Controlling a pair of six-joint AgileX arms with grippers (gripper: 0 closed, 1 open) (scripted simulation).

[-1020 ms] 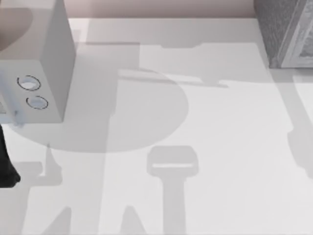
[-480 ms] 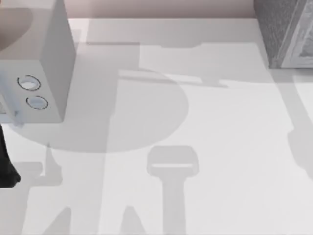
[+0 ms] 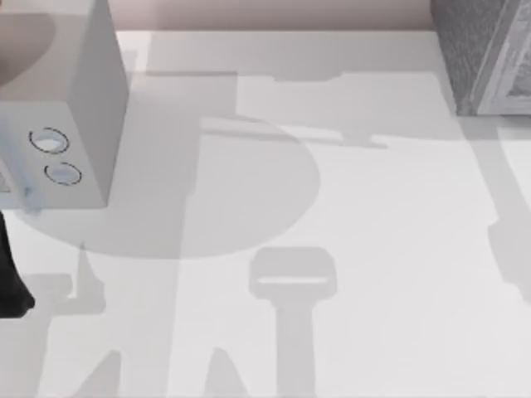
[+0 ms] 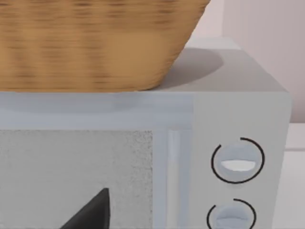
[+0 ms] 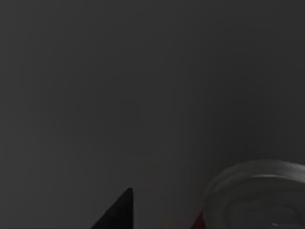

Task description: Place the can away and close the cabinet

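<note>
Although the right wrist view is dark, a can shows in it: a silvery rounded lid with a sliver of red at its edge, against a plain dark grey surface, which I judge to be the inside of the cabinet. A dark pointed tip, probably one finger of the right hand, sits in the same view near the can; whether that hand is open, closed, or has hold of the can, I cannot tell. In the top view the cabinet stands at the far right corner of the counter, dark speckled body with a paler framed front panel. At the far left stands a pale grey box with two round dials; the left wrist view faces its front, with a wicker basket resting on top. A dark piece of the left arm sits at the left edge; its hand state cannot be told. Judgement: can apparently inside or entering the cabinet; release unconfirmed; closing the cabinet still to do.
</note>
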